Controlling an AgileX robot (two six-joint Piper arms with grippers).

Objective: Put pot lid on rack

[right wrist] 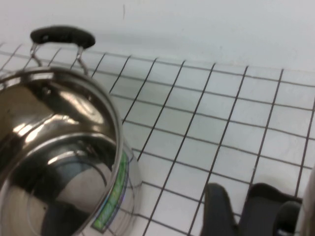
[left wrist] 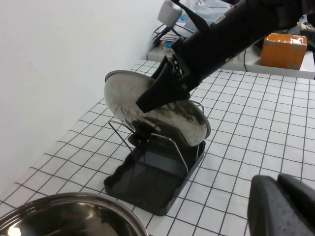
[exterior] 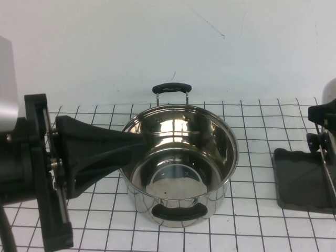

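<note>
The pot lid point(left wrist: 123, 96) leans tilted against the wire rod point(left wrist: 172, 147) of the dark grey rack point(left wrist: 147, 189), with its black knob point(left wrist: 141, 132) low. My right gripper point(left wrist: 147, 101) reaches down along the lid's face. In the right wrist view one finger point(right wrist: 216, 204) stands apart from the knob point(right wrist: 288, 216), with the rack point(right wrist: 263, 199) showing between them, so the gripper looks open. In the high view the rack point(exterior: 302, 181) is at the right. My left gripper point(exterior: 139, 142) is shut and empty high above the pot's left rim; it also shows in the left wrist view point(left wrist: 283, 196).
The deep steel pot point(exterior: 178, 157) with two black handles stands open in the middle of the gridded table. The white wall runs along the back. An orange box point(left wrist: 284, 46) and cables lie beyond the table's far side.
</note>
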